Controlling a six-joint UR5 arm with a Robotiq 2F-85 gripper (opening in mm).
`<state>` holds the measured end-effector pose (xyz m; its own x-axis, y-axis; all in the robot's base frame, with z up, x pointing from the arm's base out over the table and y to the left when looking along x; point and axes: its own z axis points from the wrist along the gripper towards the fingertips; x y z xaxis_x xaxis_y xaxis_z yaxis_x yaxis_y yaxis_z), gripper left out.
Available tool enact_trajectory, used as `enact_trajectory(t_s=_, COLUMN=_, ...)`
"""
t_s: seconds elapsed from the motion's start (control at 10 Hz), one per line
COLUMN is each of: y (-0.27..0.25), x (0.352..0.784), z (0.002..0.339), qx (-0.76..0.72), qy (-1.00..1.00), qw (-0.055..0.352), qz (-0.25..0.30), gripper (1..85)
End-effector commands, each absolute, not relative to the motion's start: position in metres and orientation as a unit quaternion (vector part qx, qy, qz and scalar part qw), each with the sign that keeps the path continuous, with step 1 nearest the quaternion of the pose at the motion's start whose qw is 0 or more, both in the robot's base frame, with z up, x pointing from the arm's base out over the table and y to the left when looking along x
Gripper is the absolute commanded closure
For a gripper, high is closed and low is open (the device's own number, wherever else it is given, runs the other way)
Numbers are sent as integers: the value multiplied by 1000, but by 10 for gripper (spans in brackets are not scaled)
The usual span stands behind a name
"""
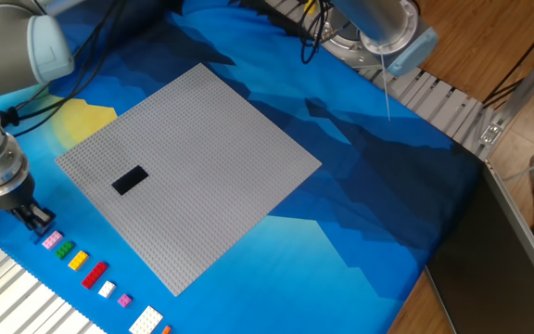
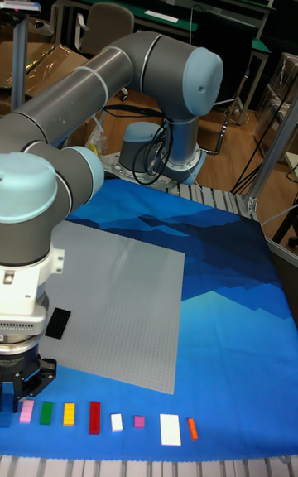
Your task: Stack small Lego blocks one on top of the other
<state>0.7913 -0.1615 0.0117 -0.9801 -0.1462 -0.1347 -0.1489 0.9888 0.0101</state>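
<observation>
The black brick lies flat on the grey baseplate near its 8 o'clock corner, long axis running 8 to 2 o'clock. The gripper hangs off the plate at 8 o'clock, over the blue brick; whether its jaws are apart is unclear.

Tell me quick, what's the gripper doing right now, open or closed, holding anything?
Gripper: low over the row of small bricks; open or closed cannot be told.
</observation>
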Motion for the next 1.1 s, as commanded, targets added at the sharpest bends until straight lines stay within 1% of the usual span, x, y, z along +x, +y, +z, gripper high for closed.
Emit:
enact_trajectory(t_s=0.0, y=-162, x=791, z=11, qx=-78, qy=994, qw=72, qz=15, gripper=587)
enact_trajectory(t_s=1.0, y=-161, x=790, z=9, qx=-86, qy=993, qw=75, qz=20, gripper=587)
